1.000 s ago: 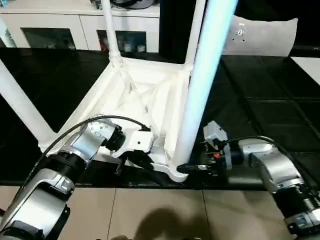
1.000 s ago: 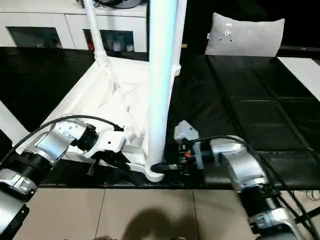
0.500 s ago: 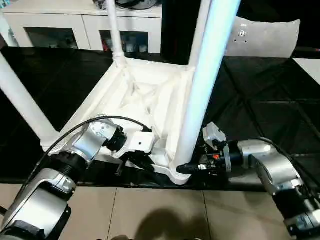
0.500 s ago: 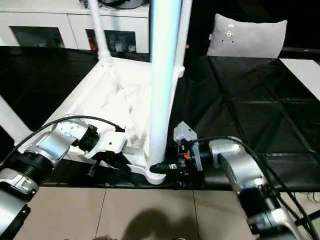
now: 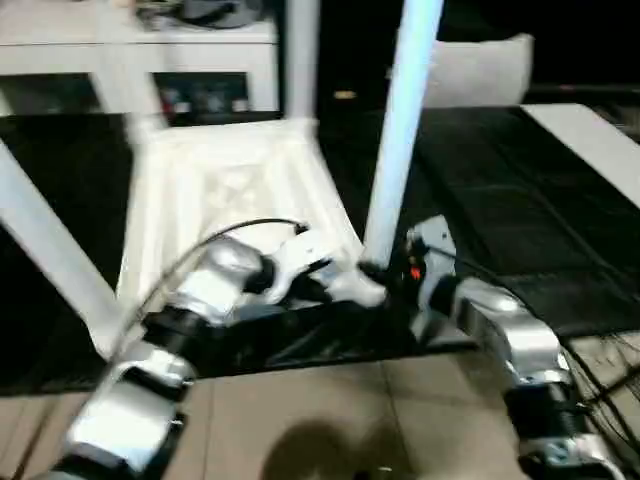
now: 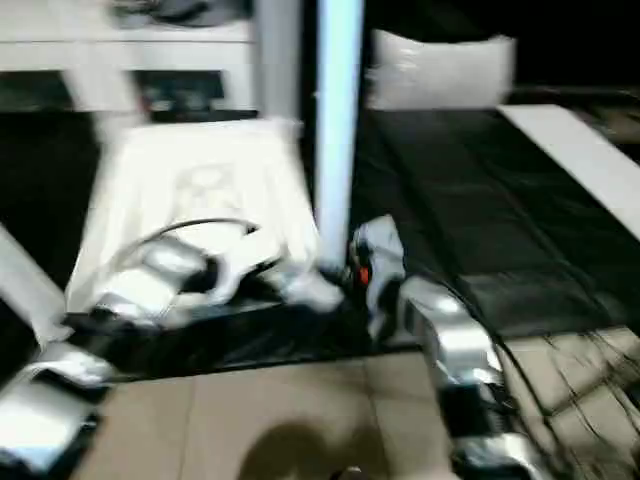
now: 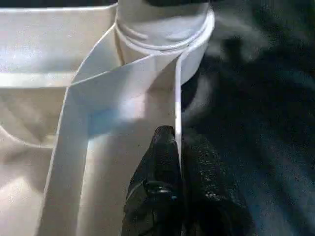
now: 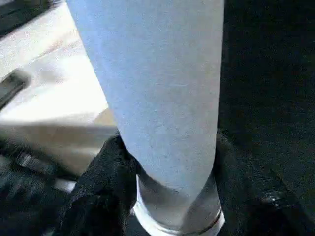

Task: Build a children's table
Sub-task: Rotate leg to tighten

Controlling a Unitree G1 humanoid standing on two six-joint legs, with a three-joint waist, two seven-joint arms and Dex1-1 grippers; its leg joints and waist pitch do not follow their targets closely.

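1. At the near corner of the upturned table top (image 5: 225,190), which lies ribbed side up on the black-covered work table (image 5: 520,200), the near leg (image 5: 400,130) stands upright in its round corner socket (image 7: 165,29); three other legs also rise from the top.
2. Right gripper (image 8: 167,162): fingers (image 8: 101,182) half open, set on either side of the leg's base and pressing against it.
3. Left gripper (image 7: 178,162): fingers (image 7: 157,162) closed, pinching the thin rim wall of the top just short of the same socket.
4. Change: compared with a second ago, the top and its legs have swung round on the work table, and both arms have turned with them, their holds unchanged; the head camera has shifted too.
5. Meaning: all four legs appear seated, so assembly looks nearly finished. The turn is probably a repositioning, perhaps ahead of righting the table.
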